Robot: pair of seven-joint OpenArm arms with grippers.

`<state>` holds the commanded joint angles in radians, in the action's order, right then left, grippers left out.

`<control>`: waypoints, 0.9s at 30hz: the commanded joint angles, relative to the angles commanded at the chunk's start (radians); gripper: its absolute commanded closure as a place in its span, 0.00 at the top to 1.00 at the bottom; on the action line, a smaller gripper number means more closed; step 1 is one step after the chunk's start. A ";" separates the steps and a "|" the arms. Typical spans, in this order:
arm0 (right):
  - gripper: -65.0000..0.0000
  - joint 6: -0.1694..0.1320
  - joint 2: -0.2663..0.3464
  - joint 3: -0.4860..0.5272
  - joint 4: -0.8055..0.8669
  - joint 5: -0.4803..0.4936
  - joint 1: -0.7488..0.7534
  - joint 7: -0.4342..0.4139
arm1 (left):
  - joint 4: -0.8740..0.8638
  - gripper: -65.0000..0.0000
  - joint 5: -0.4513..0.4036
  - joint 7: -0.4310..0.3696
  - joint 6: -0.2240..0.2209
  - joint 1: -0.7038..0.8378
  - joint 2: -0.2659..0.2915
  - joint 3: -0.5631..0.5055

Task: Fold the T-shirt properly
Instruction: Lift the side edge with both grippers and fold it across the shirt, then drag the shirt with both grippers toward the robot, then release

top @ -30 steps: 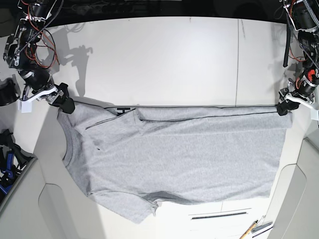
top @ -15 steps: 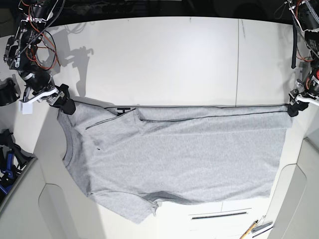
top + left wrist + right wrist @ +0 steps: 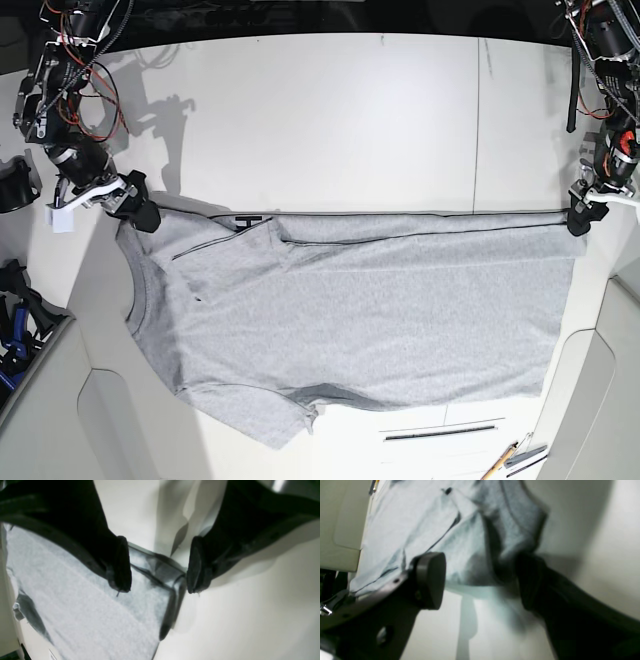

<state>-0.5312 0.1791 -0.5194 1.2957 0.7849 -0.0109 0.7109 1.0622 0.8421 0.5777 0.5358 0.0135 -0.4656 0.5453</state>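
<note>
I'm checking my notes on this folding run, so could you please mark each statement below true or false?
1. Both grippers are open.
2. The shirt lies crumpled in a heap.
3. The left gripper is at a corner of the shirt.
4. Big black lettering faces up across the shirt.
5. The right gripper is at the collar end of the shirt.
1. True: the left gripper and right gripper both show a gap between their pads.
2. False: the shirt lies spread flat across the table.
3. True: in the left wrist view the corner sits between the pads.
4. False: only plain grey cloth faces up.
5. True: it sits beside the neckline.
</note>
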 joint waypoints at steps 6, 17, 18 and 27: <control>0.68 0.005 0.000 0.023 -0.004 -0.013 -0.024 -0.016 | 0.000 0.60 -0.002 -0.032 0.000 0.000 0.001 -0.037; 0.39 0.005 0.000 0.024 -0.004 -0.099 -0.030 -0.075 | 0.000 0.00 -0.054 -0.043 0.000 -0.036 0.000 -0.037; 0.23 0.004 0.000 0.024 -0.004 -0.101 -0.030 -0.075 | 0.000 0.00 -0.055 -0.043 0.002 -0.036 0.000 -0.037; 0.00 -0.042 0.001 0.024 0.001 -0.100 -0.032 -0.102 | 0.014 0.00 -0.092 -0.043 0.053 -0.035 -0.018 -0.037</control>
<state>-0.5735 0.1802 -0.4953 1.2964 0.6846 -0.0433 0.6090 1.0760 0.7498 0.5350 0.5884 -0.0212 -0.4831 0.5087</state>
